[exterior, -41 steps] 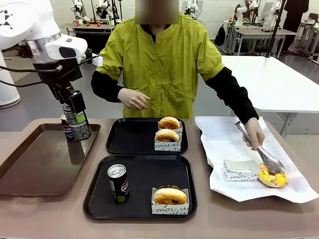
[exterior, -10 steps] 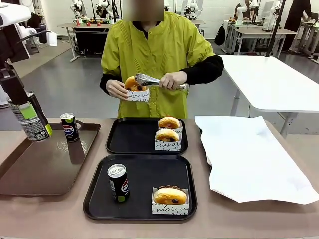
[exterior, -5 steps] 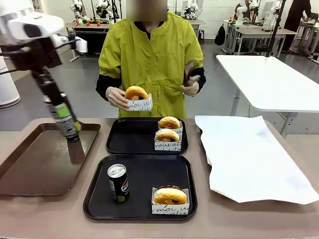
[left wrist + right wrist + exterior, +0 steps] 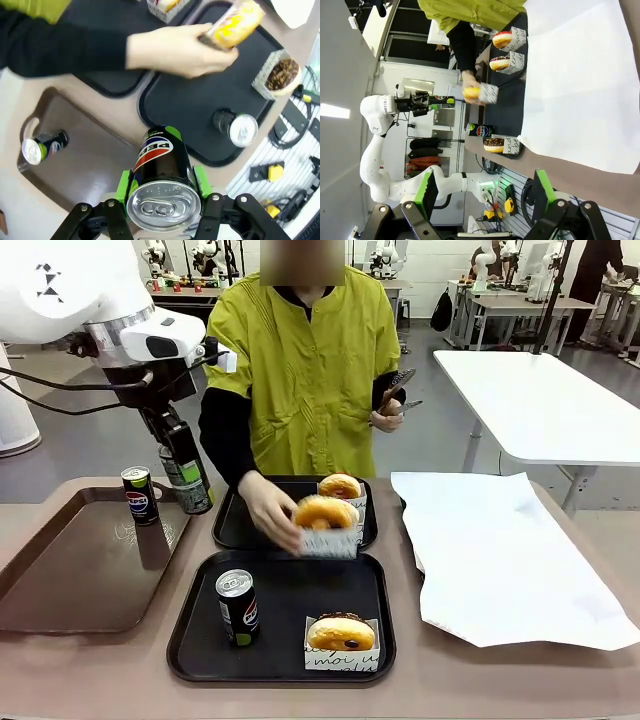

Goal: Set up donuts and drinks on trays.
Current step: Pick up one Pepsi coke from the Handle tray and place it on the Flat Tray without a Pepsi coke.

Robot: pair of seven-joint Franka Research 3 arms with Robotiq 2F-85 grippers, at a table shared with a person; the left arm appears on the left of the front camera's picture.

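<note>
My left gripper (image 4: 185, 470) is shut on a Pepsi can (image 4: 193, 496) and holds it in the air between the brown tray and the far black tray (image 4: 245, 530). In the left wrist view the same can (image 4: 160, 175) sits between the green pads (image 4: 124, 184). A person's hand lowers a yellow-frosted donut (image 4: 320, 514) in its paper holder over the seam of the two black trays. Behind it on the far tray stands another donut (image 4: 340, 486). On the near tray (image 4: 300, 590) stand a can (image 4: 238, 606) and a chocolate donut (image 4: 342, 634). My right gripper (image 4: 485, 200) is open and empty.
A glossy brown tray (image 4: 70, 580) at the left carries one more can (image 4: 138, 495). White paper (image 4: 500, 550) covers the table's right side. The person's other hand holds metal tongs (image 4: 397, 392) at chest height. The person's forearm reaches across the far tray.
My left arm swung the held can from the far left rightward, over the brown tray's right edge. The person brought the donut down from chest height to the trays.
</note>
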